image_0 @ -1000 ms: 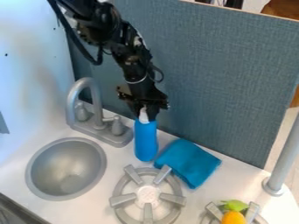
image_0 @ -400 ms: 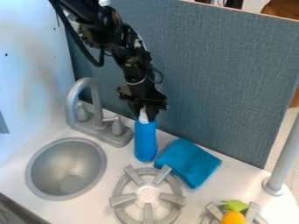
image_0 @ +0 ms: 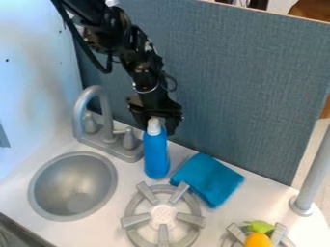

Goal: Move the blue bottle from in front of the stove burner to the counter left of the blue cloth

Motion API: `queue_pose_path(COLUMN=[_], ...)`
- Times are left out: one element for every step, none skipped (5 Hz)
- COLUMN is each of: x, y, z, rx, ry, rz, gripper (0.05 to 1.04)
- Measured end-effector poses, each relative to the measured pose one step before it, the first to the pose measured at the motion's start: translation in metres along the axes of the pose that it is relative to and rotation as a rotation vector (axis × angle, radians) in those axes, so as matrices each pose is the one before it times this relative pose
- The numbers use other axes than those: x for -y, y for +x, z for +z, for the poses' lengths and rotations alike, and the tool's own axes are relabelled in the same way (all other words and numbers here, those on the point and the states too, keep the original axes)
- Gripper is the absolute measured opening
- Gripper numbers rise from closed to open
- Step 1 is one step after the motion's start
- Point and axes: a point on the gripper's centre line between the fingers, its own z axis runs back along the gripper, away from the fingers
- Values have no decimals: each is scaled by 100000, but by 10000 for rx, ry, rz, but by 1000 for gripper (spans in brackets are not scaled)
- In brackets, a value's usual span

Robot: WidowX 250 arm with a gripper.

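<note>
Blue bottle (image_0: pixel 155 157) with a white cap is upright, right of the faucet (image_0: pixel 97 103) on the white counter (image_0: pixel 129 176). A blue-grey panel (image_0: pixel 238 87) rises behind the faucet, with part of the room beyond. At the bottle's top is the gripper (image_0: pixel 159 123), partly hidden by the cap; its jaws are apart, not clamped on it. Below and right of the faucet are a blue cloth (image_0: pixel 207 178) and a burner (image_0: pixel 163 214), its hub marks too small to read; farther right, the bottom edge cuts off a yellow-orange toy (image_0: pixel 258 240).
</note>
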Motion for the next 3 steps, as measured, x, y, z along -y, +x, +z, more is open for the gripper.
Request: queue_pose_path(x=[180, 813, 3230], y=[1152, 1764, -93], z=[2427, 3589, 2760], rx=[460, 819, 496], ry=[-220, -298, -23], rz=[303, 149, 187], gripper=[1007, 1003, 1003])
